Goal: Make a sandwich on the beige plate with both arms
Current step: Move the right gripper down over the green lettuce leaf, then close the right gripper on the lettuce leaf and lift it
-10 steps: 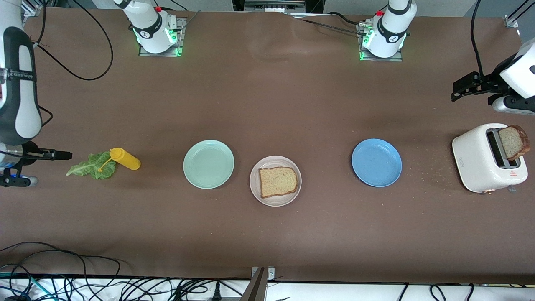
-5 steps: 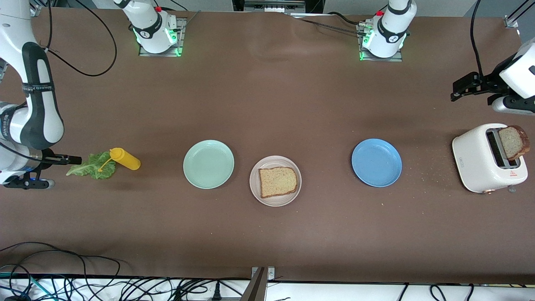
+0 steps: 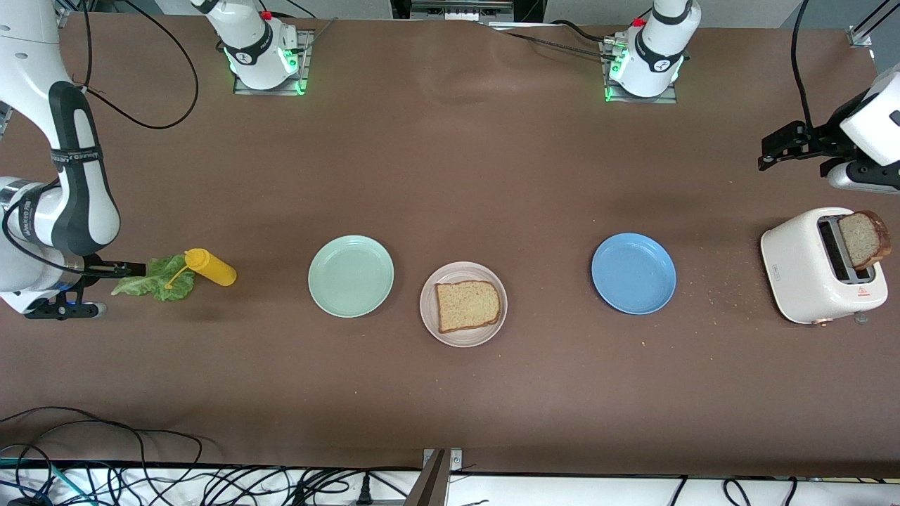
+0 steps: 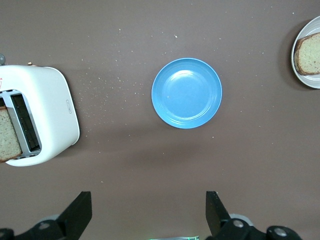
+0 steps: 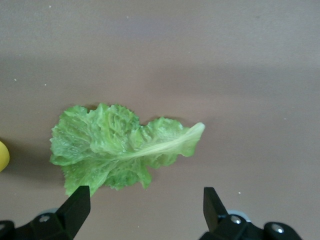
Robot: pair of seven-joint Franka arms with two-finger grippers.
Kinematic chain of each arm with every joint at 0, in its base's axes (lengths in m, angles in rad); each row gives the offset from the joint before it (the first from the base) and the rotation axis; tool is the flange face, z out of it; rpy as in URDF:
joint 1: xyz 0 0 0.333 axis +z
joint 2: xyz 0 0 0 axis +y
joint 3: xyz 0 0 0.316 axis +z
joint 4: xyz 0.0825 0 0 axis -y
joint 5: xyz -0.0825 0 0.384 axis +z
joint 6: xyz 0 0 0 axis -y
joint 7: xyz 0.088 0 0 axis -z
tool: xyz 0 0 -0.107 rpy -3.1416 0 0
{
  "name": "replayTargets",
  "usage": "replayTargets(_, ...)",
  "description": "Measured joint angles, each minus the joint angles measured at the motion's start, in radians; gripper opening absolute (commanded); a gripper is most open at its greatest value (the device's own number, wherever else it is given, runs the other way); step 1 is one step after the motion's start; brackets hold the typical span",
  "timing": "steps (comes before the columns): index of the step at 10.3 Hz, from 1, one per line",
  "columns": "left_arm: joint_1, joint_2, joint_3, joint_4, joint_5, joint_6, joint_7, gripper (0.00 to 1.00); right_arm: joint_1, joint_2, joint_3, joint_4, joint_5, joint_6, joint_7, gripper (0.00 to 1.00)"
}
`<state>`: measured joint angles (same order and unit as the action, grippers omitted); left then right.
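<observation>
Nearest the front edge of the tabletop, the beige plate [image 3: 463, 304] sits about midway along and carries one bread slice [image 3: 467, 305]; the sandwich is barely begun, with no lettuce or top slice on it. A mint green plate [image 3: 351, 275] and a blue plate [image 3: 633, 273] flank it, slightly farther back.

Toward the right arm's end lies the lettuce leaf [image 3: 156, 279], a yellow mustard bottle [image 3: 209, 267] standing beside it. Over the last second the right gripper [image 3: 130, 268] has come down toward the tabletop and now nears the leaf's stem end, its fingers [image 5: 76, 209] spread wide with nothing between them. That suggests the lettuce pick comes next.

At the left arm's end, a white toaster [image 3: 819, 266] holds the second slice [image 3: 865, 239] poking up. The left gripper [image 3: 780, 144] waits above the tabletop, farther back, fingers [image 4: 80, 212] released and empty.
</observation>
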<state>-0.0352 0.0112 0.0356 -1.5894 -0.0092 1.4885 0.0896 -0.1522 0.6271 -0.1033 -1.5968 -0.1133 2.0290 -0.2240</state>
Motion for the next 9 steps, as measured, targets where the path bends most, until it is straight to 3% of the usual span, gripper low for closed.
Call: replayTargets(9, 0.0, 0.0, 0.0, 0.0, 0.0, 0.0, 0.0, 1.0, 0.002, 0.063, 0.007, -0.015, 0.0, 0.04, -0.005, 1.0)
